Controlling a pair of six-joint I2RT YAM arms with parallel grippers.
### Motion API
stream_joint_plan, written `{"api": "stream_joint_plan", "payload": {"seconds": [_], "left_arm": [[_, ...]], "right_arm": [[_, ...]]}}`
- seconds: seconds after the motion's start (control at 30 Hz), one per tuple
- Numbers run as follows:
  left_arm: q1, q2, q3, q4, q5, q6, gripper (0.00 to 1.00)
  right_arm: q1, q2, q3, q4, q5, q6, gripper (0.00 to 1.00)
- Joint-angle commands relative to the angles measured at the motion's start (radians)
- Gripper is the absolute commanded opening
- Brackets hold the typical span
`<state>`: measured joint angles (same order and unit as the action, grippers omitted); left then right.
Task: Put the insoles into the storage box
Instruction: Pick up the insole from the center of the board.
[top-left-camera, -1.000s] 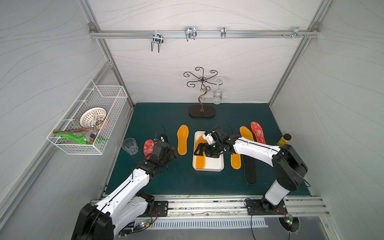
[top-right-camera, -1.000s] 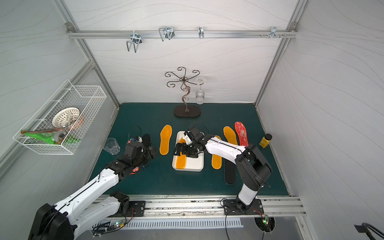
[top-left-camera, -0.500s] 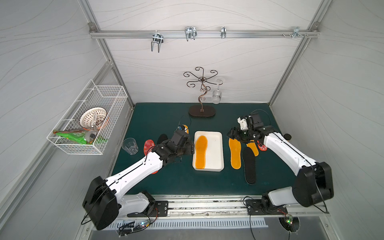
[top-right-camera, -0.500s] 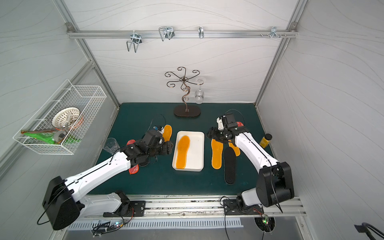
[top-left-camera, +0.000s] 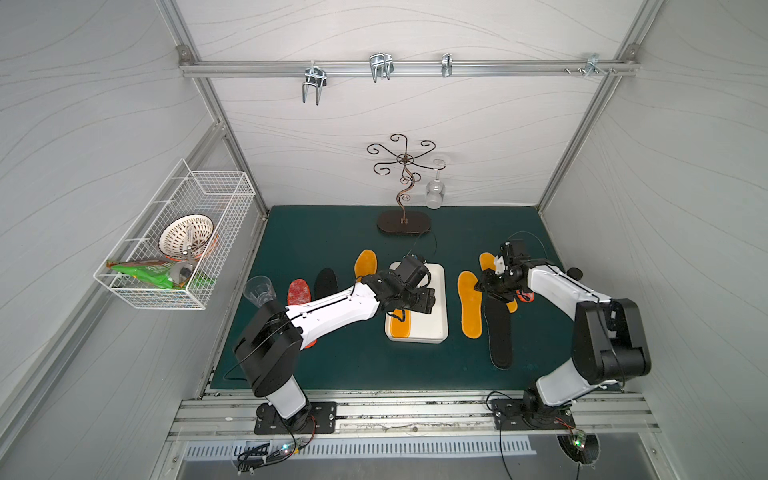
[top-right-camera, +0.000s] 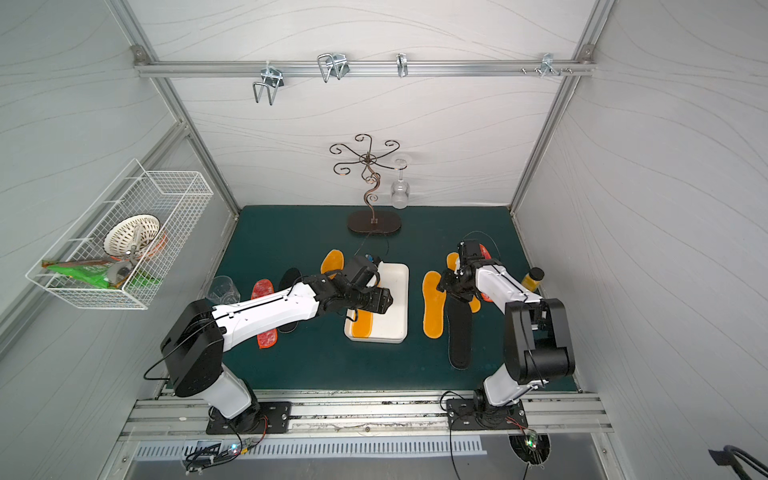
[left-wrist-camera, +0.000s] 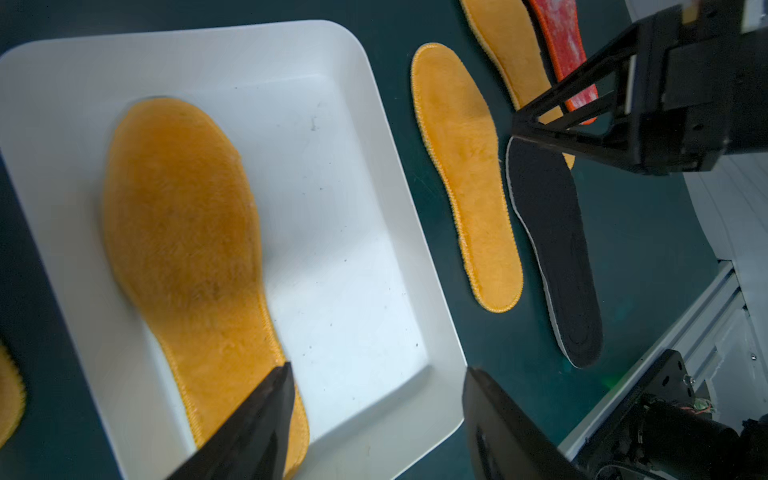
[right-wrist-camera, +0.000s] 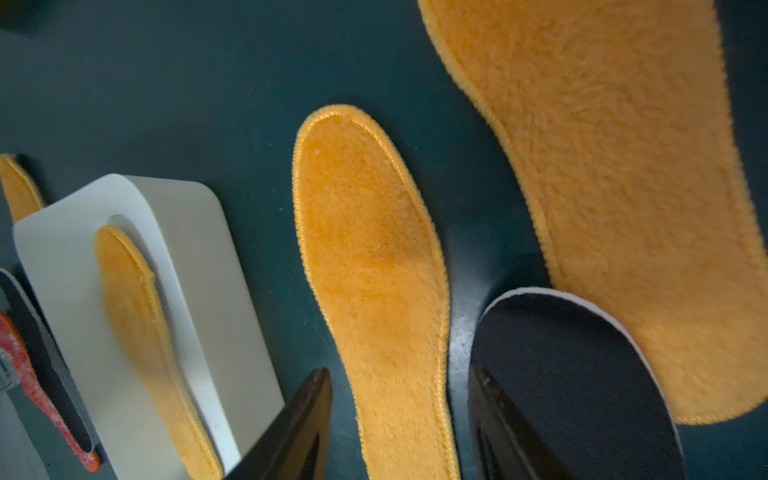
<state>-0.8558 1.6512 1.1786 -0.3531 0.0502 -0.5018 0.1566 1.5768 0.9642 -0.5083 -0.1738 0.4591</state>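
Observation:
The white storage box (top-left-camera: 437, 322) sits mid-mat with one orange insole (top-left-camera: 401, 326) lying in it. My left gripper (left-wrist-camera: 376, 374) hovers open over the box's near corner, one finger (left-wrist-camera: 266, 415) above that insole (left-wrist-camera: 183, 232) and the other past the rim. My right gripper (right-wrist-camera: 399, 374) is open astride an orange insole (right-wrist-camera: 370, 257) lying on the mat (top-left-camera: 469, 305) beside the box. Next to it are a black insole (top-left-camera: 498, 332), another orange insole (top-left-camera: 486, 262) and a red one (left-wrist-camera: 561, 45). Left of the box lie an orange (top-left-camera: 365, 264), a black (top-left-camera: 325, 282) and a red insole (top-left-camera: 299, 291).
A clear cup (top-left-camera: 259, 289) stands at the mat's left edge. A wine-glass stand (top-left-camera: 404, 220) is at the back centre. A yellow bottle (top-right-camera: 532, 276) stands by the right wall. A wire basket (top-left-camera: 174, 245) hangs on the left wall.
My right gripper left the box, with the orange insole lying inside, and swung right to the insoles on the mat. My left arm reached from the left side over the box. Both jaws narrowed.

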Motion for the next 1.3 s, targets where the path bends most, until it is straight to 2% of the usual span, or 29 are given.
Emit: {"api": "stream_joint_plan", "payload": {"seconds": [0.0,0.37,0.67,1.0,1.1,1.27], "left_arm": [[-0.006,0.028,0.054,0.036,0.033,-0.003,0.69],[-0.007,0.022,0.071,0.042,0.021,-0.002,0.69],[-0.008,-0.038,0.013,0.034,-0.033,-0.009,0.69],[-0.005,-0.100,-0.043,0.023,-0.121,-0.009,0.70],[0.006,-0.116,-0.062,0.025,-0.141,-0.013,0.70],[0.057,-0.147,-0.119,0.073,-0.110,-0.048,0.70]], "right_arm": [[0.005,0.034,-0.013,0.051,-0.014,0.011,0.54],[0.019,0.123,-0.002,0.115,-0.018,0.030,0.54],[0.039,0.193,0.005,0.142,0.014,0.041,0.52],[0.052,0.227,0.045,0.129,0.042,0.063,0.16],[0.051,0.226,0.047,0.132,0.037,0.064,0.00],[0.051,0.183,0.026,0.142,0.028,0.069,0.00]]}}
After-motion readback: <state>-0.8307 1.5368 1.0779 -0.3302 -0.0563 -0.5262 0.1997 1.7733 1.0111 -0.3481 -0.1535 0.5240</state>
